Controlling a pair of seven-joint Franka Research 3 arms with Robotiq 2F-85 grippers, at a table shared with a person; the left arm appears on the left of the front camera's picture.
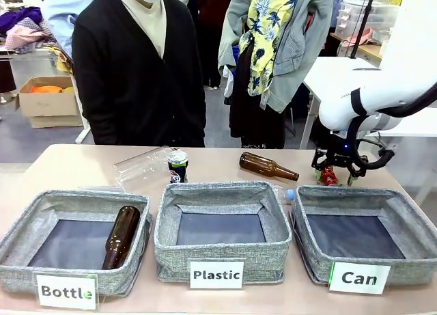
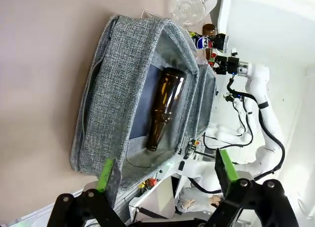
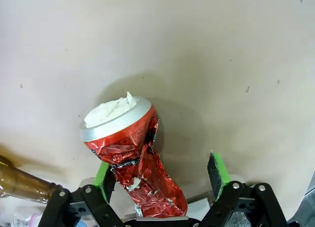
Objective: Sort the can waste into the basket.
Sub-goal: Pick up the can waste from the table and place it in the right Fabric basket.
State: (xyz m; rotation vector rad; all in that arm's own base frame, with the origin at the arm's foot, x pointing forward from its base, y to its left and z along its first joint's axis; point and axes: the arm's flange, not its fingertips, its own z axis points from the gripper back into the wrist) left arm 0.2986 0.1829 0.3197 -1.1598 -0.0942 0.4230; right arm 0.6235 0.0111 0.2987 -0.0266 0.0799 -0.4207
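Two cans are sitting on the counter (image 1: pixel 75 165) outside the Can basket (image 1: pixel 308 257): the black can (image 1: pixel 178 166) is standing behind the Plastic basket (image 1: pixel 171 250), and the crushed red can (image 3: pixel 133 158) is lying between the right claw's (image 3: pixel 160 167) spread fingers, one pad touching it. The left claw (image 2: pixel 165 170) is hanging spread to the left of the Bottle basket (image 2: pixel 113 89).
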